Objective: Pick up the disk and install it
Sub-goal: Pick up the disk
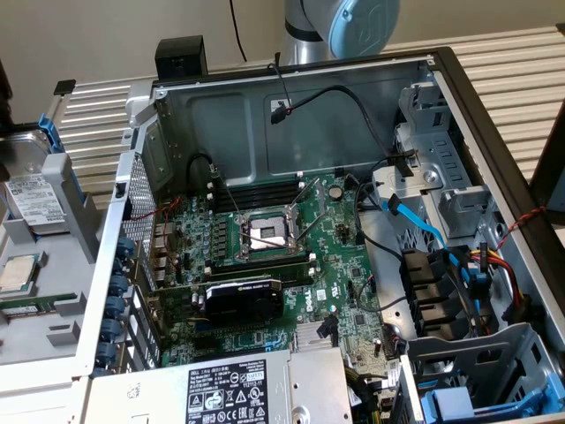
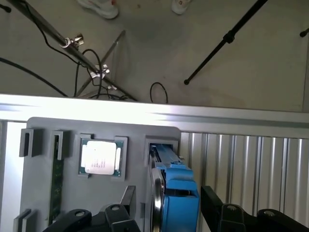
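The disk [image 1: 33, 201] stands on edge in a grey holder [image 1: 75, 212] at the exterior view's left, outside the computer case. It is silver with a white label and a blue carrier frame [image 1: 51, 134]. In the wrist view the disk [image 2: 176, 193] shows edge-on, its blue frame on the right. My gripper [image 2: 166, 212] is open and straddles it. One black finger [image 2: 123, 208] stands on the silver side and the other finger [image 2: 212, 205] on the blue side, each with a small gap.
A square processor chip [image 2: 100, 158] lies in the same grey holder [image 2: 43, 130]. The open computer case [image 1: 291, 79] holds a motherboard [image 1: 265, 238], a black graphics card [image 1: 243, 300], loose cables [image 1: 424, 230] and metal drive bays [image 1: 441, 185]. Below the table edge are floor cables and stands [image 2: 91, 72].
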